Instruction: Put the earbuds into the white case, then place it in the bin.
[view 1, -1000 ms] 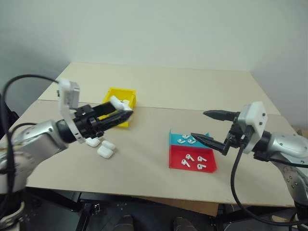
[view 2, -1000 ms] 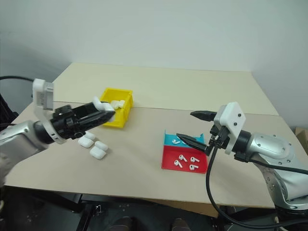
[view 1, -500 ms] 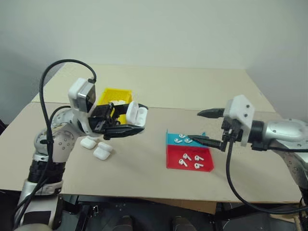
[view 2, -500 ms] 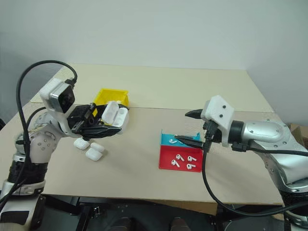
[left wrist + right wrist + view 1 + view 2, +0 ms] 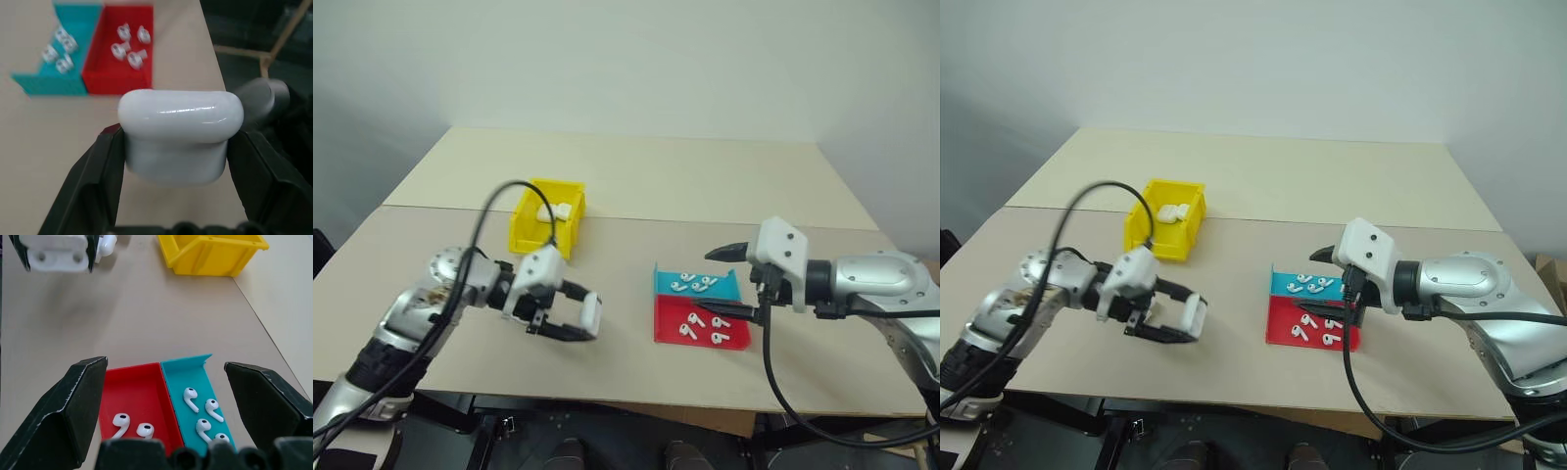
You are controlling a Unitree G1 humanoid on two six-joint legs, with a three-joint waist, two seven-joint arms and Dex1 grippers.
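Between the pressed-in fingers of the left gripper sits the white case, lid open, so it likely needs filling next, while beyond it the right gripper hangs spread wide and empty above the earbuds, the bin farthest off.

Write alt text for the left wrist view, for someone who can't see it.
The left hand grips an open white case between its two black fingers, held above a beige table. Beyond it sit a blue tray and a red tray side by side, each holding small white earbuds.
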